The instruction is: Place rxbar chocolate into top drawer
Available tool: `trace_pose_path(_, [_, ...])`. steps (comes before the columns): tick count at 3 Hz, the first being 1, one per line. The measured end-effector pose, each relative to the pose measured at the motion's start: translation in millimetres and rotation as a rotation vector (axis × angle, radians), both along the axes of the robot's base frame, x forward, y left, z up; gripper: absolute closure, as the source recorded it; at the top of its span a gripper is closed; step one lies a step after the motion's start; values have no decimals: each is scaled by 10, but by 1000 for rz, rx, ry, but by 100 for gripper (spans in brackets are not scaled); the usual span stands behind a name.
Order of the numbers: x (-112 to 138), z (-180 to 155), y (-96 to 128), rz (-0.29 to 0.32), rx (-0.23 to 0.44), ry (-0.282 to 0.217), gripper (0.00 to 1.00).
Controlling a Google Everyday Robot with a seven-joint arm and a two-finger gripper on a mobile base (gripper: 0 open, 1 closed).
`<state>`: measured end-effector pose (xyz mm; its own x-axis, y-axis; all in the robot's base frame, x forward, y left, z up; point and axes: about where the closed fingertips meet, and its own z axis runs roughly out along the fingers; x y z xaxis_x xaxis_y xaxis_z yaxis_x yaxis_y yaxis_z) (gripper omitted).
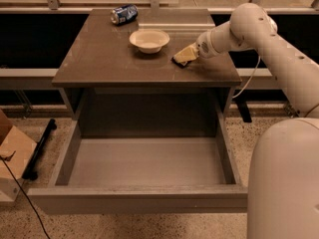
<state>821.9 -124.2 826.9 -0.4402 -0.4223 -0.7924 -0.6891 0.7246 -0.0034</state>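
Note:
The rxbar chocolate (177, 61) lies on the brown-grey cabinet top (99, 59), right of the white bowl. Only its dark edge shows under the gripper. My gripper (185, 55) is low on the cabinet top, right over the bar and touching it, with the white arm reaching in from the right. The top drawer (149, 162) is pulled fully out below the cabinet top. Its pale grey floor is bare and its plain front (139, 199) is nearest the camera.
A white bowl (149, 40) stands at the middle back of the cabinet top. A blue soda can (123, 14) lies at the far back left. A cardboard box (10, 156) and a black bar (41, 147) are on the floor at left. The robot's white body (284, 183) fills the lower right.

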Motion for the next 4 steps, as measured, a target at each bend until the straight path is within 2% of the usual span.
trace_pose_path(1, [-48, 24, 25, 10, -6, -1, 96])
trace_pose_path(2, [-327, 367, 194, 86, -50, -24, 100])
trace_pose_path(3, [-640, 612, 286, 137, -61, -38, 100])
trace_pose_path(4, [-1093, 691, 383, 197, -134, -7, 100])
